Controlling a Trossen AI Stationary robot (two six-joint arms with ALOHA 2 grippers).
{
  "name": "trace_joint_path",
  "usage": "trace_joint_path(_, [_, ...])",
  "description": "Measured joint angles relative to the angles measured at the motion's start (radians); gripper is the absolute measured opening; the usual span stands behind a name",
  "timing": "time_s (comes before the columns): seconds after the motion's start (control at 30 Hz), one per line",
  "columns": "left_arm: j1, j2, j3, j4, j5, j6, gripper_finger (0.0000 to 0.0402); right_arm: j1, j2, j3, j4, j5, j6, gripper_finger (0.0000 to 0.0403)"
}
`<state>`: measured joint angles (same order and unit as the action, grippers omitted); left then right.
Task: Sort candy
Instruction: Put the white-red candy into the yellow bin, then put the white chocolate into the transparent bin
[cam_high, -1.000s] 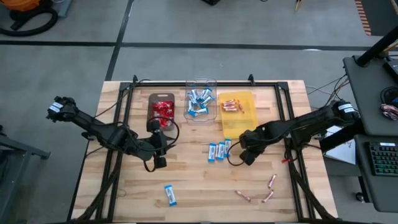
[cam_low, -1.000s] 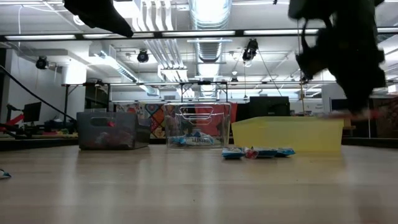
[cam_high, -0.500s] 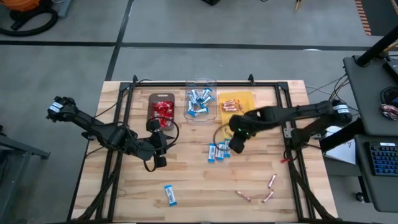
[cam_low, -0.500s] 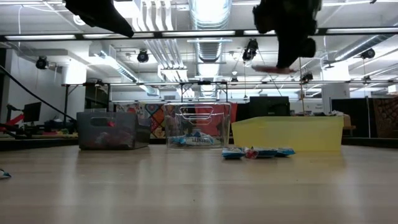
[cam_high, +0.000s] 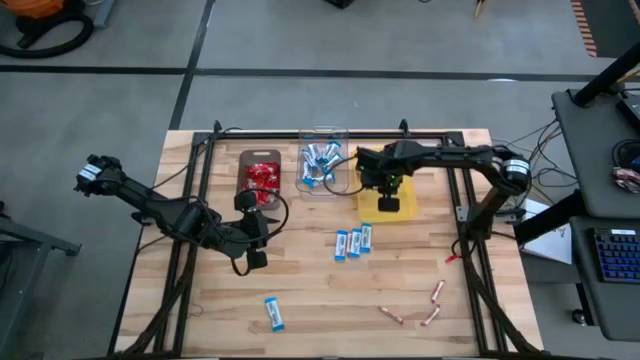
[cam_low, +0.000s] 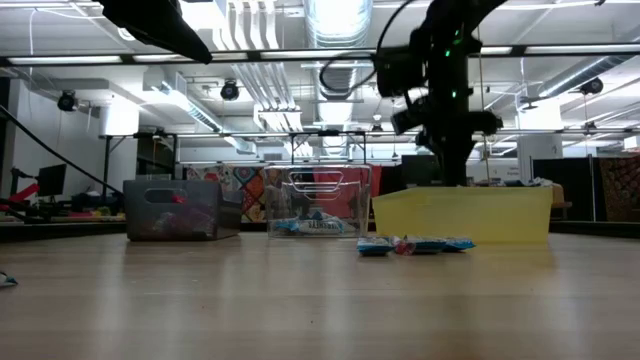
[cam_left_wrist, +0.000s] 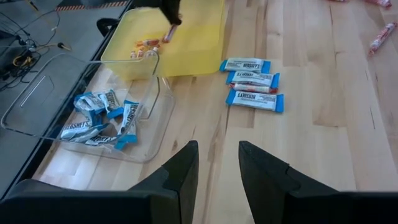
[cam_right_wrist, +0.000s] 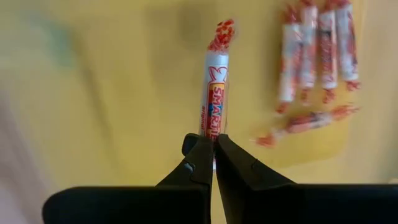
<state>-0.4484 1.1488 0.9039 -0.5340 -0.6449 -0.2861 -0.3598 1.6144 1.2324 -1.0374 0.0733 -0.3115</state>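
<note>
Because the yellow tray (cam_high: 398, 163) already held the other Smarties rolls (cam_right_wrist: 314, 46), the right gripper (cam_right_wrist: 211, 155) hung over it, fingers clamped on one Smarties roll (cam_right_wrist: 214, 102) for dropping, while the left gripper (cam_left_wrist: 217, 165), fingers apart, waited left of the Hershey's bars (cam_high: 351, 242).

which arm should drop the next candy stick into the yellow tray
The right. Its gripper is shut on a candy stick and sits directly over the yellow tray, where more sticks already lie. The left gripper is open, empty and over bare table near the clear tray.
</note>
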Motion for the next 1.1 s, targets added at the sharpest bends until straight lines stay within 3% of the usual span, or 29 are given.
trace_joint_path(0.27, [0.0,0.0,0.0,-0.008,0.0,0.0,0.01,-0.109,0.127,0.0,0.066,0.017,-0.151,0.0008])
trace_joint_path(0.67, [0.0,0.0,0.0,-0.015,0.0,0.0,0.01,-0.136,0.177,0.005,0.166,0.022,-0.156,0.0015])
trace_joint_path(1.1, [0.0,0.0,0.0,-0.015,-0.001,0.0,0.01,-0.148,0.176,0.005,0.183,0.027,-0.098,0.013])
